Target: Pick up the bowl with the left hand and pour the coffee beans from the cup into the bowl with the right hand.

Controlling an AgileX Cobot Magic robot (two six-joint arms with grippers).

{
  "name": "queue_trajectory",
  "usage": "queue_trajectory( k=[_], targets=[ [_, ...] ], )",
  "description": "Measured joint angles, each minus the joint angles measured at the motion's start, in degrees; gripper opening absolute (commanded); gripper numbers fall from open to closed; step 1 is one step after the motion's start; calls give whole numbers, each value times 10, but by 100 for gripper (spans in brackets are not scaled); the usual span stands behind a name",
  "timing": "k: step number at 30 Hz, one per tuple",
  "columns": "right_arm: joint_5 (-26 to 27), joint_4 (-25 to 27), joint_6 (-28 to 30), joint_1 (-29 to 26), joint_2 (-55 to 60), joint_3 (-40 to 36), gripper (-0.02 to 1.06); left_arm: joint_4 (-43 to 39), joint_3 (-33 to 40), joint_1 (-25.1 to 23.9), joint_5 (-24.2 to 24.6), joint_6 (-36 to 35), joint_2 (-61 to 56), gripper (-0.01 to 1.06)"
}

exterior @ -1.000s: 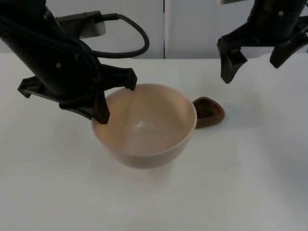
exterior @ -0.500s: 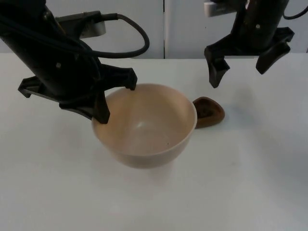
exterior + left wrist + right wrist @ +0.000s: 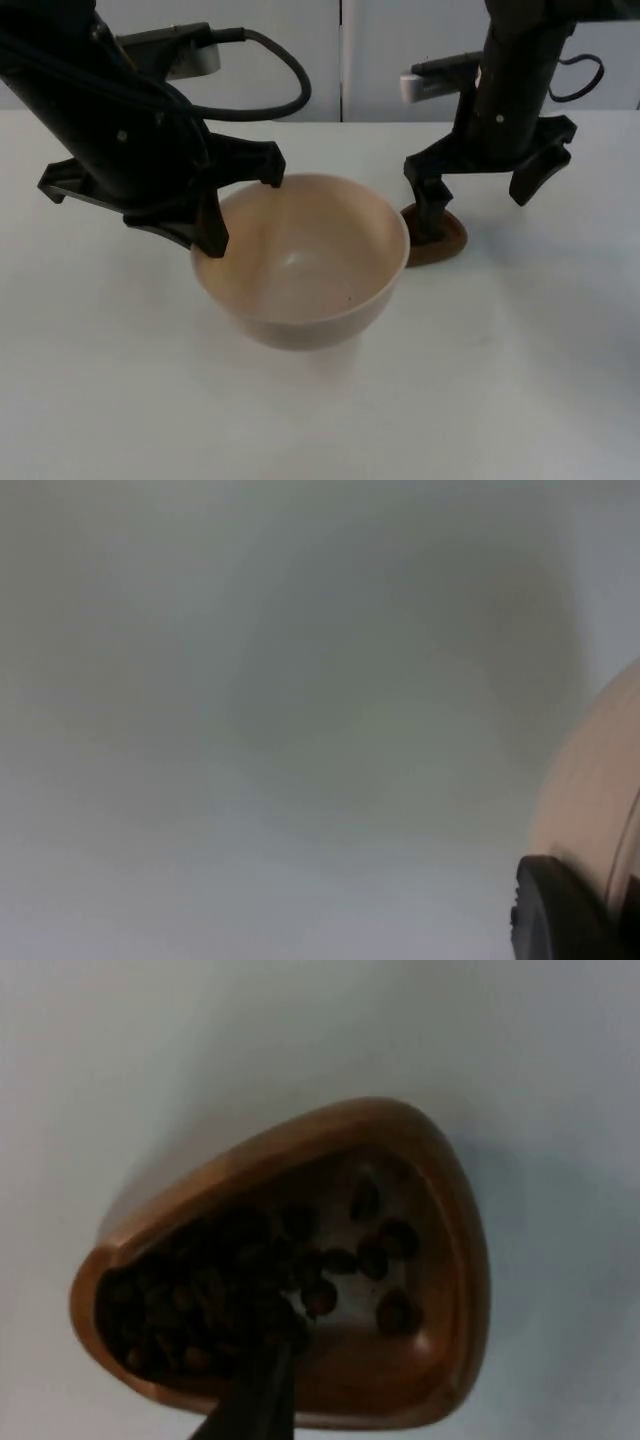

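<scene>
In the span of a second my right gripper (image 3: 483, 196) has swung down from high near the partition wall to the brown cup (image 3: 440, 238), while the left arm and its bowl (image 3: 300, 262) have not shifted at all.

Top view: I hold the cream bowl by its rim with the left gripper (image 3: 240, 210) — one finger inside the wall, one outside, closed on the edge at the side farthest from the cup. From its shadow I judge it slightly raised off the white table (image 3: 520, 380), though I cannot be sure it has fully left the surface. It sits there so its open mouth is just beside the cup, a short trip for the pour. In the left wrist view the bowl's pale wall (image 3: 590, 800) runs beside the black fingertip (image 3: 555, 910).

The right gripper's jaws stand wide apart and grip nothing yet; one finger is dipping at the cup's near rim, the other well clear to the outside. The right wrist view looks straight down into the cup (image 3: 300, 1270) — a rounded triangular wooden dish, with coffee beans (image 3: 230, 1290) heaped towards one corner — and the fingertip (image 3: 255, 1400) is over the rim, placed to pinch the wall.

My reading: bowl secured, cup grasp about to close, pour still to come.
</scene>
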State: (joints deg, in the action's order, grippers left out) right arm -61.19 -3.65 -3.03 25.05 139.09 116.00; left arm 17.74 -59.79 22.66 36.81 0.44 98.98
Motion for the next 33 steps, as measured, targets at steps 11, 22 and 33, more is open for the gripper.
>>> queue_trajectory(
  k=[11,22,33],
  targets=[
    [32,-6,0,0,12,0,100,0,0,0,0,0,0,0],
    [48,-8,0,0,30,0,99,0,0,0,0,0,0,0],
    [56,-6,0,0,35,0,62,0,0,0,0,0,0,0]
  ],
)
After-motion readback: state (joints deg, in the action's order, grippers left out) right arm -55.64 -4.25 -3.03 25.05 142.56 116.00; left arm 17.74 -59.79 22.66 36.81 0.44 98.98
